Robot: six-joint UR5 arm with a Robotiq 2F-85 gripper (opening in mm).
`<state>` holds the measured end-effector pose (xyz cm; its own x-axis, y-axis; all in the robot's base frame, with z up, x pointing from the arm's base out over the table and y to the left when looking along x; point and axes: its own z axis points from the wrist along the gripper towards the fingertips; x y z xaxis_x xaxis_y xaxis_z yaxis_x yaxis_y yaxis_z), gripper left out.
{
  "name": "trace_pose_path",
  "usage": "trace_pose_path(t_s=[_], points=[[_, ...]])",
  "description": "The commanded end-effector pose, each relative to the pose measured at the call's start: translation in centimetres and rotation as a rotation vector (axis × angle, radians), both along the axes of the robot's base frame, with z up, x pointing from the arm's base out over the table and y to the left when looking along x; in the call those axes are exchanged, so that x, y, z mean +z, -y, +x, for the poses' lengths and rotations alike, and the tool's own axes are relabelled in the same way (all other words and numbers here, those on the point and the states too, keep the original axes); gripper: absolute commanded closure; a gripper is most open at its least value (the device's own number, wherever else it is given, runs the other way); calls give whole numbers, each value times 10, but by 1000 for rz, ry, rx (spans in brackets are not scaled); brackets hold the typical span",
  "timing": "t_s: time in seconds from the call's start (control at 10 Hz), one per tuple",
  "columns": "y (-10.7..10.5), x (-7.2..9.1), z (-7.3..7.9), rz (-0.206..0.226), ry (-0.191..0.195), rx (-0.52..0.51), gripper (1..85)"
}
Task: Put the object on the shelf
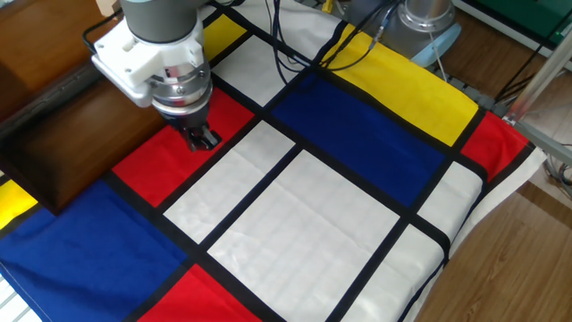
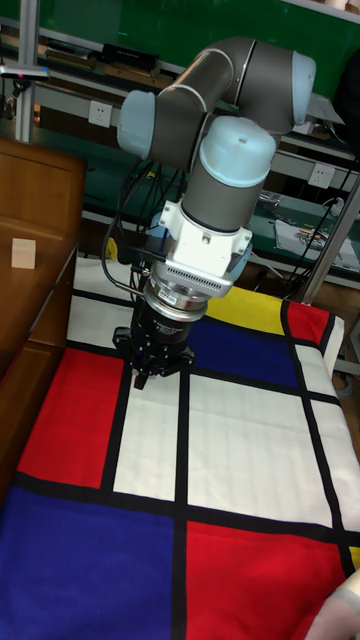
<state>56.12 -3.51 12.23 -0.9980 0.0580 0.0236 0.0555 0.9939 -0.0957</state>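
While our jaws are closed and empty, we are hovering beside the dark brown wooden shelf [image 1: 63, 134], cube undelivered.

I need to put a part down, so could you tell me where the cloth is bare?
The large white panel in the middle and the blue panel beyond it are bare. It is crowded where the gripper hangs over the red panel beside the shelf, and cables cross the far edge.

Pincer [image 1: 204, 140] above the cloth [image 1: 295, 206], just beside the shelf [image 1: 63, 143].
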Motion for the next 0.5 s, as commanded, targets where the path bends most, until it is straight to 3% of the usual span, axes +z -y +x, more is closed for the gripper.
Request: trace_pose_path(t_s=[0.0,0.4], points=[[0,5,1,21,-5,-9,847],[1,10,0,23,-12,-9,847]])
